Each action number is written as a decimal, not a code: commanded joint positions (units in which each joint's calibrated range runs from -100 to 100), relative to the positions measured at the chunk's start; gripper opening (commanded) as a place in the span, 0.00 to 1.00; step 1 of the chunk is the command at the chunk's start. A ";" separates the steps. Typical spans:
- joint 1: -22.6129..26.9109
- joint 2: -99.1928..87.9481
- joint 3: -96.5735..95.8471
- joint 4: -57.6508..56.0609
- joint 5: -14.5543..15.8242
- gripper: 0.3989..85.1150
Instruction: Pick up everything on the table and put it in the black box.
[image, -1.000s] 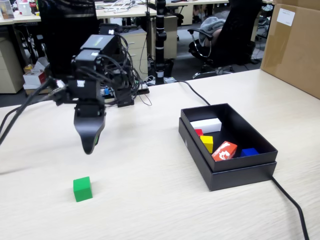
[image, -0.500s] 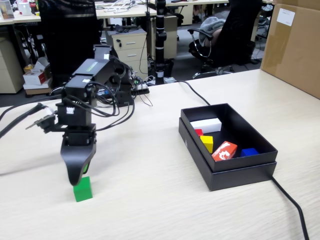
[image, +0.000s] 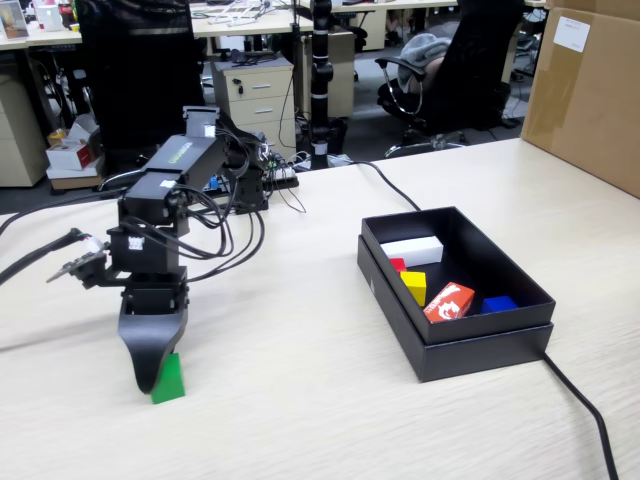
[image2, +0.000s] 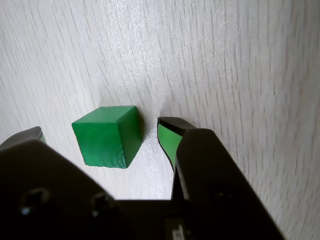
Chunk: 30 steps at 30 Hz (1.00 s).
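The green cube (image2: 106, 135) rests on the beige table (image: 300, 400) at the front left, and it lies between my two jaws. My gripper (image2: 102, 132) is open, down at the tabletop, with a gap on either side of the cube. In the fixed view the gripper (image: 152, 375) covers most of the green cube (image: 170, 378). The black box (image: 480, 345) stands at the right. Inside it lie the yellow cube (image: 414, 286) and the red cube (image: 397, 265), which is partly hidden.
In the box also lie a white block (image: 412, 250), an orange-red printed block (image: 449, 301) and a blue piece (image: 498, 303). A brown carton (image: 590, 90) stands at the far right. A black cable (image: 585, 415) runs from the box to the front edge.
The arm has swung left and dropped from above the table to the green cube, so that its jaws now straddle the cube. The cube has not moved.
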 joint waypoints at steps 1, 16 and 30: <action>0.29 -1.21 4.06 1.83 -0.63 0.52; 1.17 -0.18 3.51 1.05 -1.56 0.35; 0.93 -2.82 3.42 -3.19 -1.07 0.03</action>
